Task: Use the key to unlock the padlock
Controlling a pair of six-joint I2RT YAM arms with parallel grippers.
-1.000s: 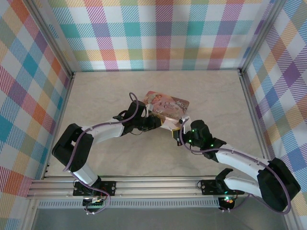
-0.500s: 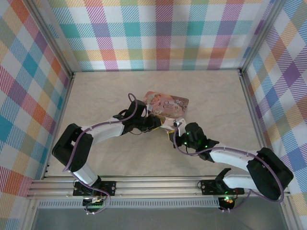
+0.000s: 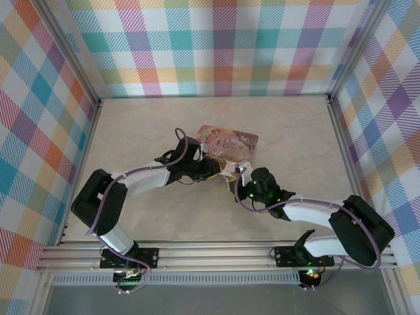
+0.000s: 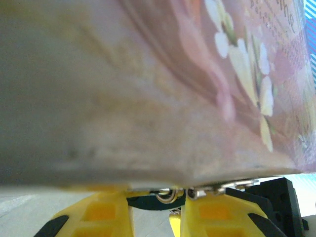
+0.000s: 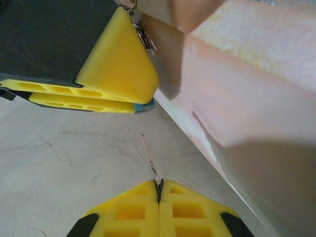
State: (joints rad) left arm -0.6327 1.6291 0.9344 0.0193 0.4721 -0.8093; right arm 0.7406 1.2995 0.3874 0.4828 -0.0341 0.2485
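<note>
1. Jaws first: the right gripper (image 5: 158, 191) is clenched on the key (image 5: 149, 159), pinching just the back end so the thin blade sticks out in front. The left gripper (image 4: 158, 216) looks clamped around the padlock (image 5: 145, 104). All I can make out is a sliver of teal-blue between its yellow fingers (image 5: 116, 59).
2. Where it all is: roughly the middle of the table (image 5: 59, 163), right up against the near edge of the pink tin (image 5: 237, 98). The padlock seems to hang from the small silvery rings (image 4: 168, 196) at the tin's rim.
3. The key tip is near the padlock but not touching it, with bare table between them. I can't see the keyhole at all.
4. Handling, my guess: the key is a stiff bit of metal, very light and thin and probably slick. With that little in the pinch it could twist or slip if the tip catches off-line. I'd keep hold of the head and push straight along the blade.
5. The padlock is hard and rigid but tiny, and it'll swing on its ring if nothing holds it. Gripping it across the flat sides of the body, like the left fingers appear to be doing, is the way to go.
6. The tin is probably light enough to skid if the push gets heavy.
</note>
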